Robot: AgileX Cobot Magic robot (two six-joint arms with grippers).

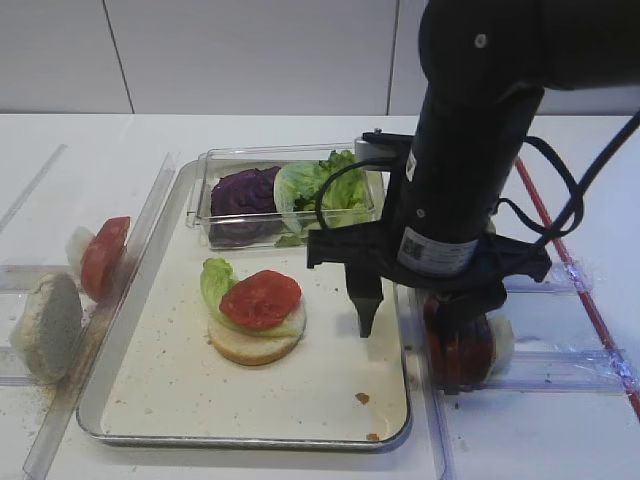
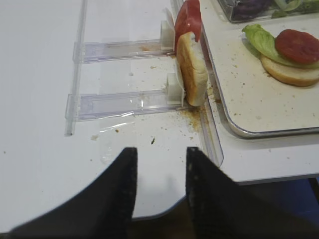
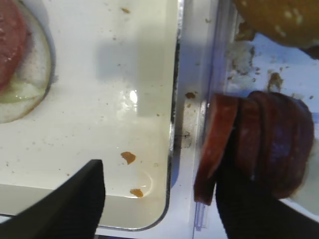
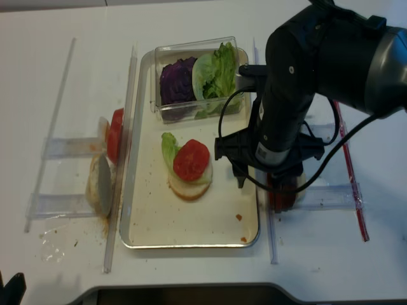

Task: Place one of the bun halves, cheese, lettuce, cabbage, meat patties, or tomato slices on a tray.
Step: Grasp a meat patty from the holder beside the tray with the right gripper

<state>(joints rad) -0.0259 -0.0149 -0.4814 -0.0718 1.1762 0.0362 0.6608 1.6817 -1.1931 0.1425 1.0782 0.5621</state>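
Two arms are on hand, but only the right gripper (image 3: 158,199) is near the work. It hangs straddling the tray's (image 1: 392,425) right rim with its jaws spread wide and the nearest meat patty between them: one finger over the cream floor, the other down by the meat patties (image 3: 259,144). Those patties stand on edge, packed face to face in a clear rack just outside the tray's right rim, so their flat faces run parallel to that rim and the stack's long axis points away from it. I count roughly four or five; the far ones blur together. To take one, the open jaws would, I judge, need only to close across a disc's faces.

Going left to right from the tray: outside its left rim, one pale bun half (image 1: 47,325) and one tomato slice (image 1: 103,255) lean in another rack, with the left gripper (image 2: 159,184) well back from them, its fingers apart and empty. On the tray sits one bun half (image 1: 255,343) carrying one lettuce leaf (image 1: 215,282) and one tomato slice (image 1: 261,298). At the tray's far edge, a clear box (image 1: 205,200) holds purple cabbage (image 1: 245,192) and more lettuce.
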